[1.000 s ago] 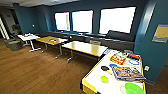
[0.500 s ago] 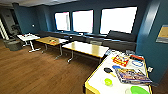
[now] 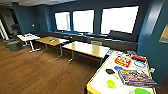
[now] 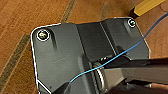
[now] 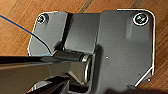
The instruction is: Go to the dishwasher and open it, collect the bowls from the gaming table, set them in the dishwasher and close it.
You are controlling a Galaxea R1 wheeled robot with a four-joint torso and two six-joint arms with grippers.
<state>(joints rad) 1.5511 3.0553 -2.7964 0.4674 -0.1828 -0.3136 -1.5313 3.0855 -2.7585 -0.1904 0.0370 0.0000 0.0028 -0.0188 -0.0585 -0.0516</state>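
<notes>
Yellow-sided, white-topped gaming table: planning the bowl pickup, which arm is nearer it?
Left, tentatively: its wrist view catches a yellow bar, likely the table's, over wooden floor. The right arm's wrist view has wooden floor beneath it. The gaming table lies front-right.

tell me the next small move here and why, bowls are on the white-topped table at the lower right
Probably keep driving forward and turn slightly right toward the gaming table. The small yellow-green bowl and the green bowl sit at the near end of its top, low in the head view and off to the right, with wood floor between the robot and the table.
</notes>
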